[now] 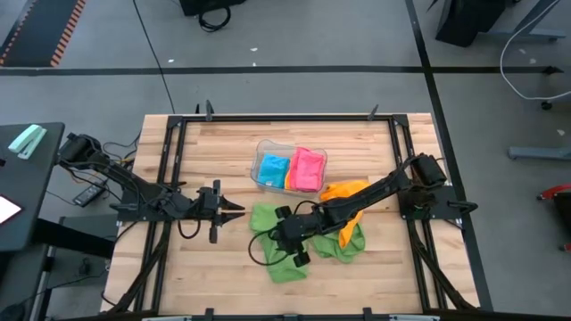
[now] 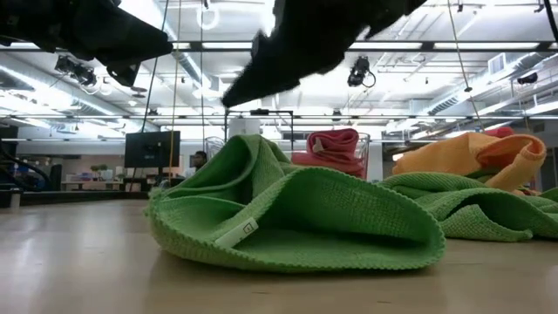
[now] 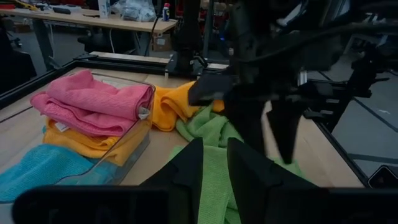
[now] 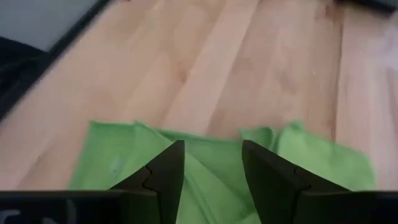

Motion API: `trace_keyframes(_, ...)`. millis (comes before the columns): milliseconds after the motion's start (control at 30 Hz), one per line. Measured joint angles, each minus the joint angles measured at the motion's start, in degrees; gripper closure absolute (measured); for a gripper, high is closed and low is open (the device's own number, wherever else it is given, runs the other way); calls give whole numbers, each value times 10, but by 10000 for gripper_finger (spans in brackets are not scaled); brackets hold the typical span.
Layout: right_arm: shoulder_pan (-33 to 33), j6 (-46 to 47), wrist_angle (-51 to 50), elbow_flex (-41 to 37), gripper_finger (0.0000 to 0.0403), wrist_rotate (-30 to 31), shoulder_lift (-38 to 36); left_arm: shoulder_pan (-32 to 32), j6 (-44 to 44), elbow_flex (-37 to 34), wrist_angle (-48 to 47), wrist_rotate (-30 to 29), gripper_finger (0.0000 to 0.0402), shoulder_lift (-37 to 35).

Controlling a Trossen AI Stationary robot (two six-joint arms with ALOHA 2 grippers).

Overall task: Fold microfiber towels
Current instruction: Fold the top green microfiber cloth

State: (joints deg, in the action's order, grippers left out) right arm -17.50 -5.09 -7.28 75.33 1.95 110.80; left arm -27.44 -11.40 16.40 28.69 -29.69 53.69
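high view shows my right arm stretched from its base on the right side of the table, reaching left and low, its right gripper (image 1: 284,239) over the crumpled bright green microfiber towel (image 1: 278,242) near the middle of the wooden slat table (image 1: 214,276). in the right wrist view the two dark fingers (image 4: 165,174) stand spread with a gap between them and green cloth showing in that gap; i cannot tell if they touch it. my left arm lies stretched from the left side toward the centre, the left gripper (image 1: 234,210) just left of the green towel, its fingers (image 3: 186,168) parted by a narrow gap and holding nothing. a rumpled orange microfiber towel (image 1: 346,198) lies to the right, partly under my right arm, with a second green towel (image 1: 346,242) just near of it. farther back, the clear plastic tray (image 1: 264,145) holds a folded blue towel (image 1: 272,168) and a folded pink towel (image 1: 308,168).
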Motion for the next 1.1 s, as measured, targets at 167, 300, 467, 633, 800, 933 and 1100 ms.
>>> trace_keyframes(167,2,22,-49,0,232,24,-1,0,0,0,1,0,327,0)
trace_keyframes(300,-4,22,-61,0,230,26,-3,0,0,0,2,0,327,0)
trace_keyframes(467,-24,14,-59,0,209,19,-3,0,0,0,1,0,320,0)
trace_keyframes(633,-54,-4,-27,0,179,3,0,0,0,0,1,0,324,0)
trace_keyframes(800,-90,-30,24,-16,163,4,5,0,0,0,2,0,330,0)
trace_keyframes(933,-108,-36,76,-40,163,28,19,0,-2,0,2,0,329,0)
trace_keyframes(1100,-111,-27,99,-46,171,44,33,0,-4,0,0,0,324,0)
